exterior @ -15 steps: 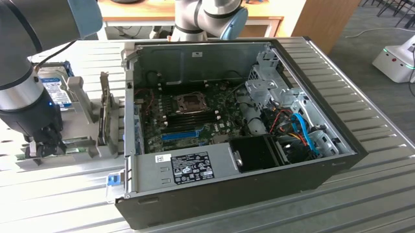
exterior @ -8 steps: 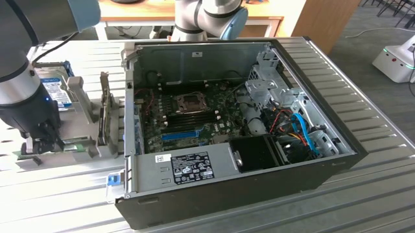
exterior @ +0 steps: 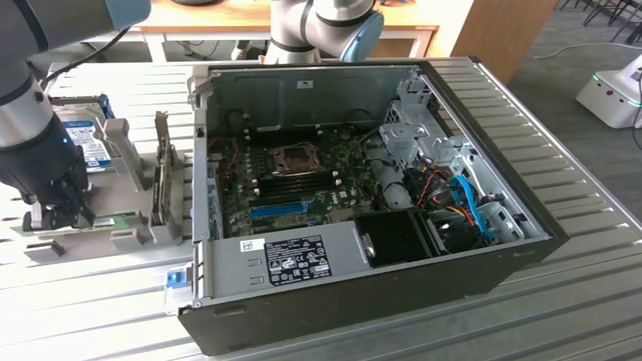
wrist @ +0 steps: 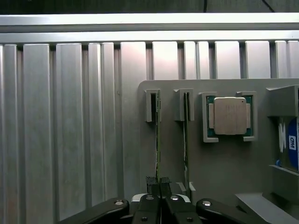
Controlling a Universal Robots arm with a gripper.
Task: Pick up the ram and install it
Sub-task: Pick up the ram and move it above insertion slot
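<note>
The arm is reaching down over a grey holder tray that is lying on the slatted metal desk, toward the exterior view's left of the open computer case. Its jaws are closed tight on the thin upper edge of the ram, one dark pad pressing on each side of it. The green stick is on edge, lifted out of its narrow slot of the tray, and the jaws are gripping it near the middle of its length.

Just beside it, a second stick of the same kind is standing in the neighbouring slot, parallel and apart from the first. Next along the tray, a square processor is sitting flat in its own corner brackets, and past that a hard drive with a blue label is resting in a raised cradle. A dark expansion card is standing upright at the tray's edge nearest the case.

The case is lying on its side with the panel off, so the motherboard is facing up, and a blue slot is showing near its middle. Behind the case, a second robot arm is standing at the back of the desk.
</note>
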